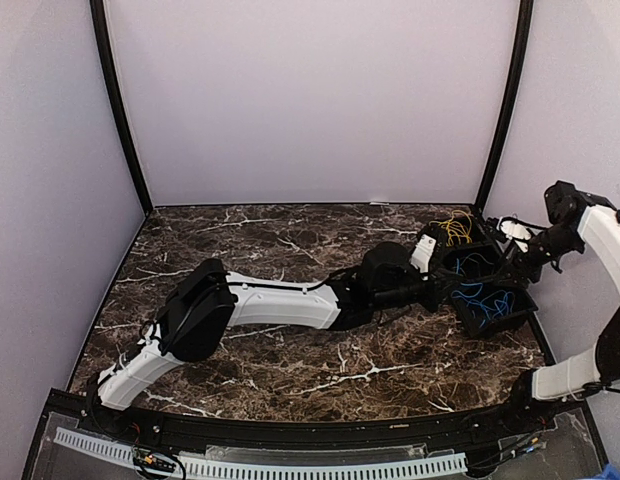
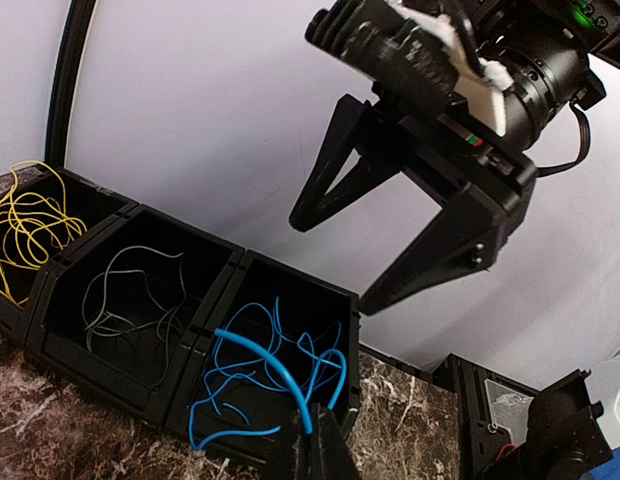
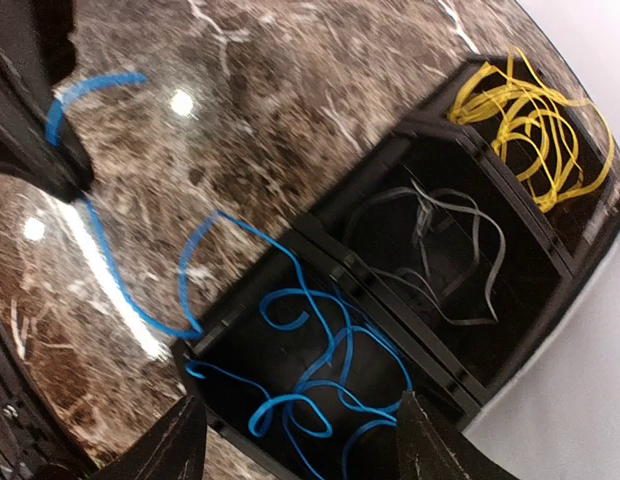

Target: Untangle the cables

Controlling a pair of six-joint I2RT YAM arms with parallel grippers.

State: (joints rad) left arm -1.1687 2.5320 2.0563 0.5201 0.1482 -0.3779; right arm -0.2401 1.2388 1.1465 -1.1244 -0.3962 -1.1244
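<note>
Three black bins stand side by side at the table's right. One holds yellow cables (image 3: 535,120), the middle one grey cables (image 3: 450,250), the nearest one blue cables (image 3: 330,370). My left gripper (image 2: 312,425) is shut on one blue cable (image 2: 265,355), which arcs up from the blue bin (image 2: 300,275). In the right wrist view that cable (image 3: 110,270) runs from the left gripper (image 3: 60,170) across the marble and over the bin's rim. My right gripper (image 3: 298,400) hangs open above the blue bin with nothing between its fingers. In the top view the two grippers (image 1: 442,292) (image 1: 510,268) flank the bins.
The bins sit close to the right wall and back corner (image 1: 490,200). The marble table (image 1: 290,260) stretches left of them. The left arm (image 1: 280,300) lies across the table's middle. A black frame post (image 2: 65,90) rises behind the yellow bin.
</note>
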